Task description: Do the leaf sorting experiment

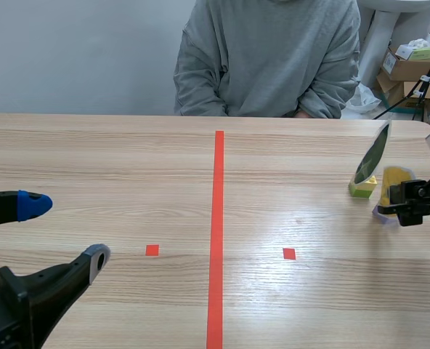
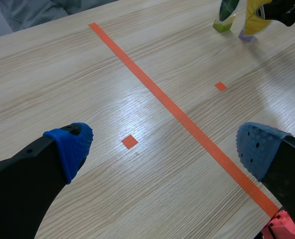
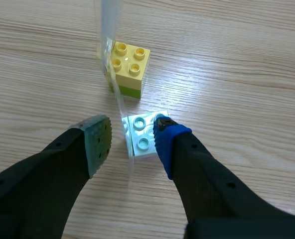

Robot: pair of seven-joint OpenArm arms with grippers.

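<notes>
The left gripper (image 1: pixel 66 233) hung low over the near left part of the bench (image 1: pixel 128 167), its fingers spread wide with nothing between them; its wrist view showed bare wood and tape marks under it. Well across the red tape line (image 1: pixel 216 240), at the far right, a green leaf (image 1: pixel 372 153) stood upright in a yellow block (image 1: pixel 363 189) with a lime base. Just beside it, nearer the robot, a yellow leaf (image 1: pixel 396 178) stood in a pale blue block (image 3: pixel 141 133). The right gripper (image 3: pixel 132 142) was at this second stand with its fingers apart on either side of the pale blue block. The blue-padded finger lay against the block's edge, while the grey-green pad (image 3: pixel 100 139) was clear of it, so the gripper was open, not clamped. The two blocks sat close together but not touching. A person (image 1: pixel 266 58) in a grey sweatshirt sat across the bench, and cardboard boxes (image 1: pixel 407 65) stood behind at the right.
</notes>
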